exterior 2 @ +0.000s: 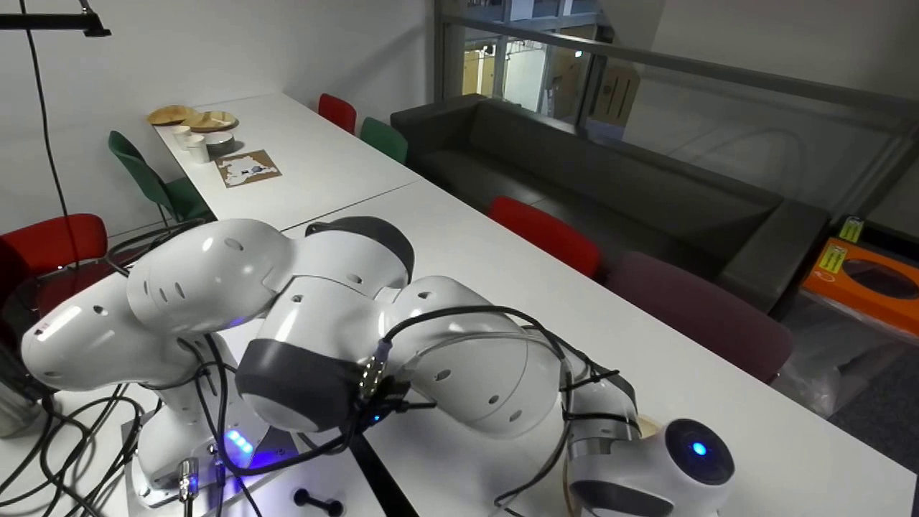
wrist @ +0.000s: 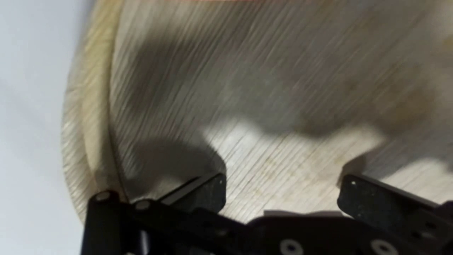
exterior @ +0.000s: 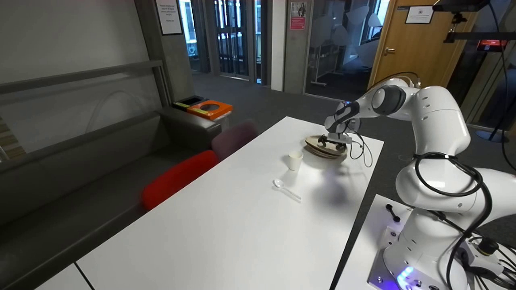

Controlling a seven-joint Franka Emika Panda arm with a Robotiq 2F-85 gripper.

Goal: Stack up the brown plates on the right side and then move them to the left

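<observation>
White worktop takes up most of the ground, long and smooth, catching a glare of light. Dark grey sofa runs alongside, set apart from it. White robot arm is mounted just off the side opposite the sofa and reaches out over one end of the worktop, wrist bent low there. Red chair and plum chair stand between worktop and sofa, side by side. Orange lid, hole cut in it, sits past the sofa's end. Brown plates sit stacked near that same end of the worktop, right under the wrist in an exterior view, rims slightly out of line; exact count hard to tell. Wrist view: grooved, wood-like face of the top plate fills most of the field, shadows across it. Jaws stand wide apart over that face, fingers spread with bare plate showing between; whether the tips touch it, cannot tell. Off-white cup stands upright just beside the stack. White spoon lies flat near the cup, farther from the plates.
</observation>
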